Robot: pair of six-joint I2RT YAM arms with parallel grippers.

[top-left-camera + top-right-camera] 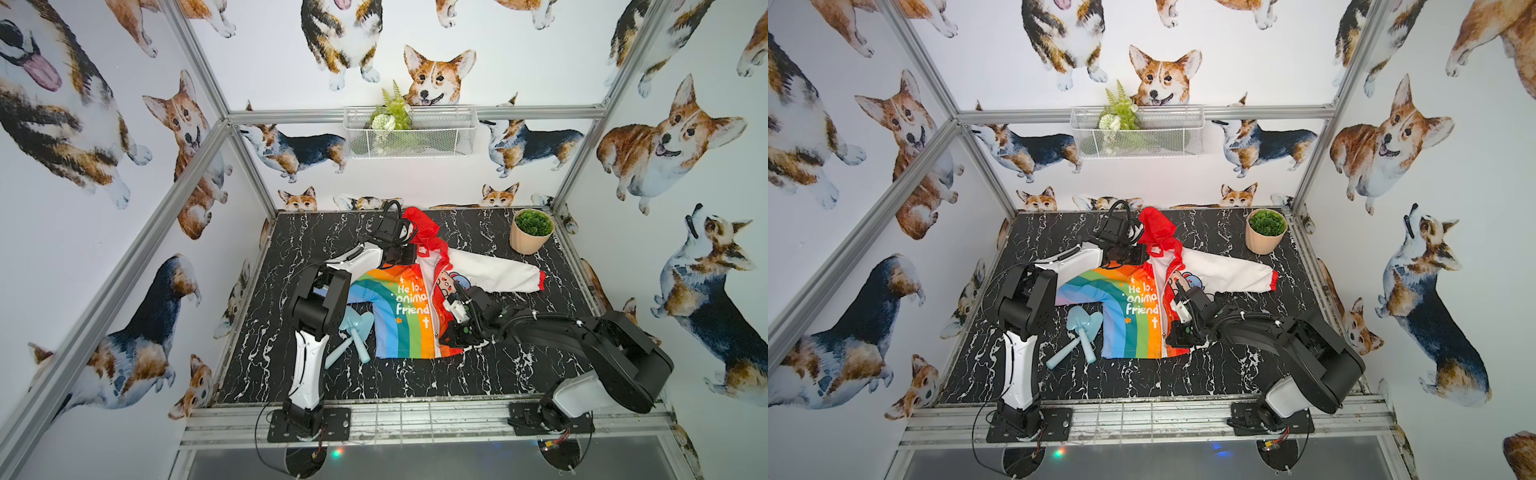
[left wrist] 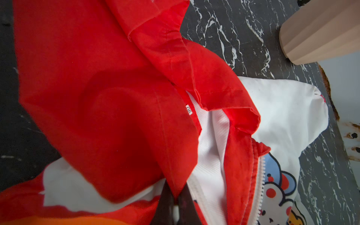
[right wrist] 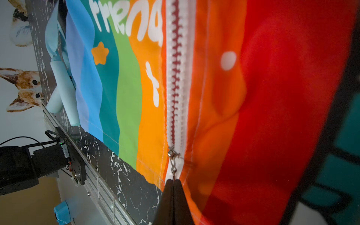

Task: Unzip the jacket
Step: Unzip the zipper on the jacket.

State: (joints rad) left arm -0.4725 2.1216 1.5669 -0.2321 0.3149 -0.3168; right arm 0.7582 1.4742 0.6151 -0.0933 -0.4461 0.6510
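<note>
Jacket (image 1: pixel 409 307) is lying flat at mid tabletop (image 1: pixel 519 374), front up. Its fabric is judged thin, light, limp and slippery, so it is likely bunching rather than resisting a pull. Left pincer (image 2: pixel 176 194) is clenching red hood (image 2: pixel 97 87) cloth at the collar as an anchor. Right pincer (image 3: pixel 173 183) is clenching the small metal zipper pull (image 3: pixel 173 167), the proper hold, with the slider (image 3: pixel 171 153) sitting just above the hem.
</note>
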